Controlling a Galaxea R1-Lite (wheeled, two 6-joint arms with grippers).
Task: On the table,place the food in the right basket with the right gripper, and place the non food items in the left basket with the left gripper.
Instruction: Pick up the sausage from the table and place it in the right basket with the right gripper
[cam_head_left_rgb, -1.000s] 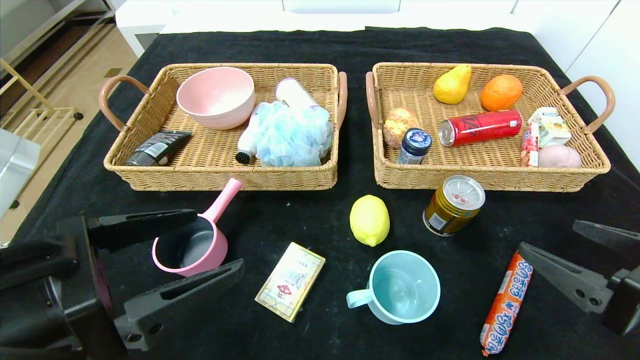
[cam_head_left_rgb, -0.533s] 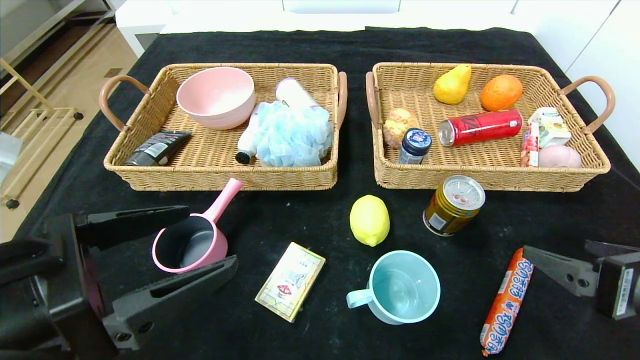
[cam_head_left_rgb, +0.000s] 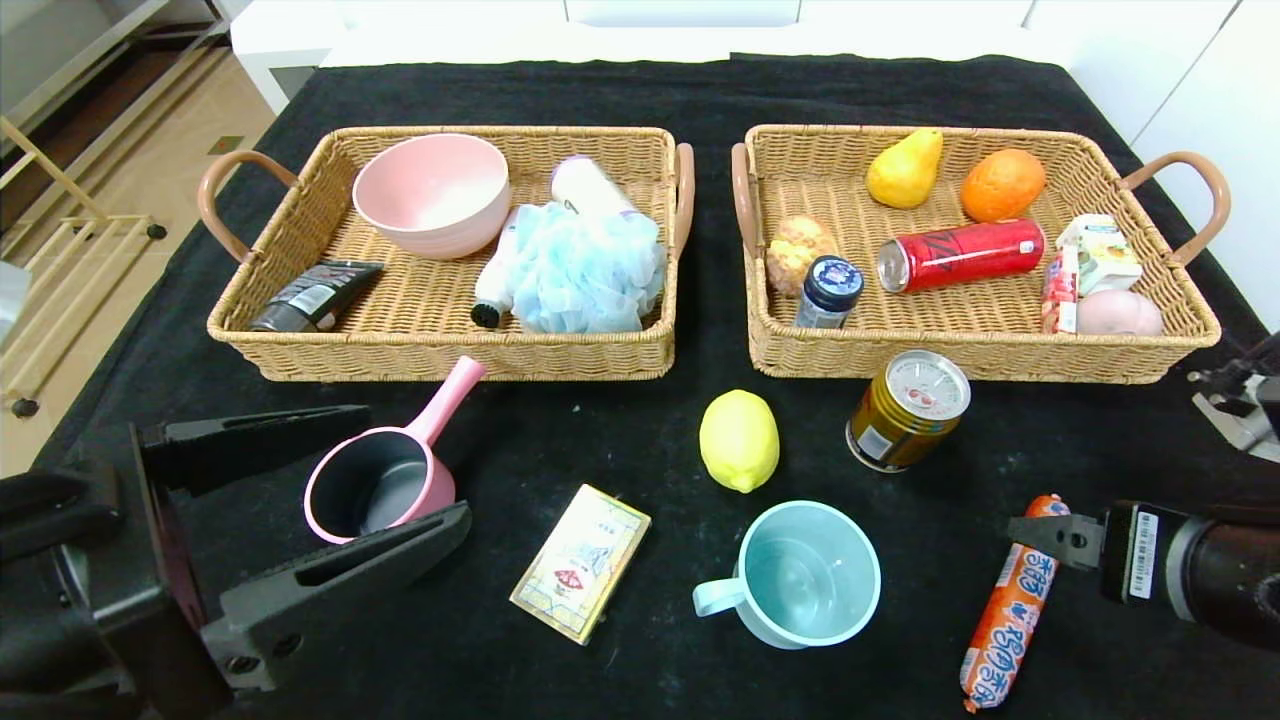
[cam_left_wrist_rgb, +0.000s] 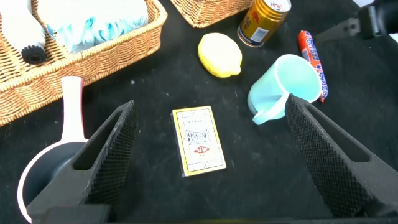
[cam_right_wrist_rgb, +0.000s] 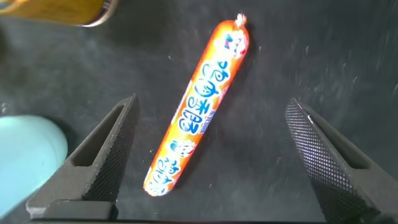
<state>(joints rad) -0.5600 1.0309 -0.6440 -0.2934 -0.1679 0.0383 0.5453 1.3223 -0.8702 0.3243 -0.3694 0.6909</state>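
The yellow lemon (cam_head_left_rgb: 738, 440), gold can (cam_head_left_rgb: 908, 410), orange sausage (cam_head_left_rgb: 1008, 610), pink pan (cam_head_left_rgb: 385, 480), beige box (cam_head_left_rgb: 580, 562) and blue mug (cam_head_left_rgb: 800, 573) lie on the black table (cam_head_left_rgb: 640, 430) in front of the left basket (cam_head_left_rgb: 440, 352) and right basket (cam_head_left_rgb: 980, 362). My left gripper (cam_head_left_rgb: 415, 465) is open and empty, with its jaws near the pan. In its wrist view (cam_left_wrist_rgb: 211, 104) the box (cam_left_wrist_rgb: 199, 140) lies between the jaws. My right gripper (cam_right_wrist_rgb: 212, 102) is open above the sausage (cam_right_wrist_rgb: 202, 106), and its arm (cam_head_left_rgb: 1190, 575) comes in from the right.
The left basket holds a pink bowl (cam_head_left_rgb: 432, 192), a blue bath puff (cam_head_left_rgb: 585, 268), a white bottle and a dark tube. The right basket holds a pear (cam_head_left_rgb: 905, 168), an orange, a red can (cam_head_left_rgb: 960, 254), a small jar and packets. White furniture stands behind the table.
My right gripper has swung round over the sausage, and its arm now lies across the near right. My left gripper has barely moved.
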